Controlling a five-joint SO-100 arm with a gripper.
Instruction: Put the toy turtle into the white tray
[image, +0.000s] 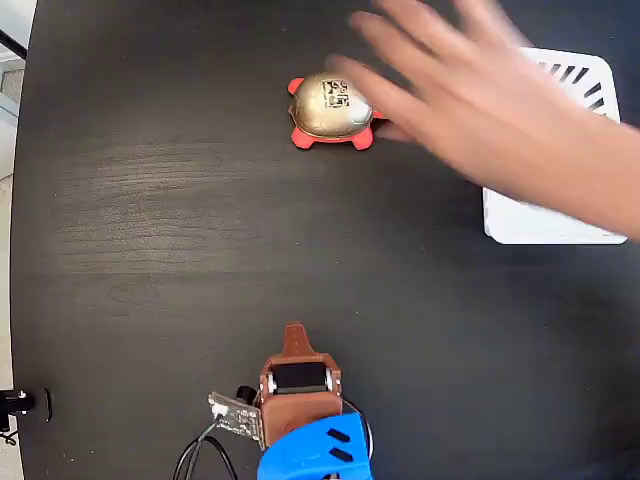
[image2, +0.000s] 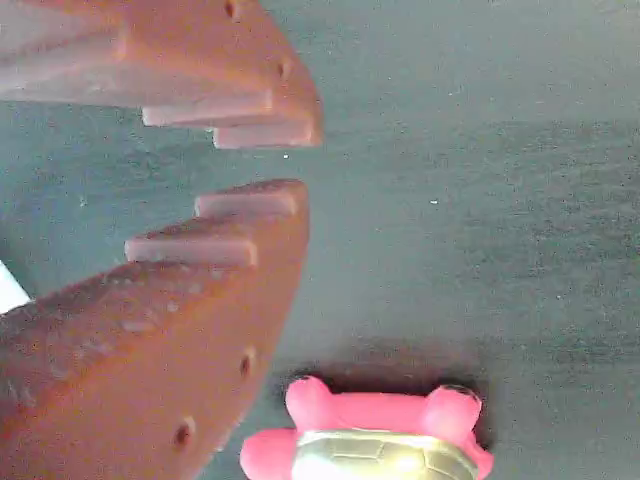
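One toy turtle sits on the dark bench in the fixed view, shell up with its code sticker showing, well apart from the white tray at the right edge. A person's hand, blurred, reaches across between them, covering much of the tray and lying just beside the turtle; whether it touches is unclear. The pincer rests near the bench's lower edge, far from the turtle. In the wrist view its brown ridged fingers stand slightly apart, holding nothing, with the turtle at the bottom edge.
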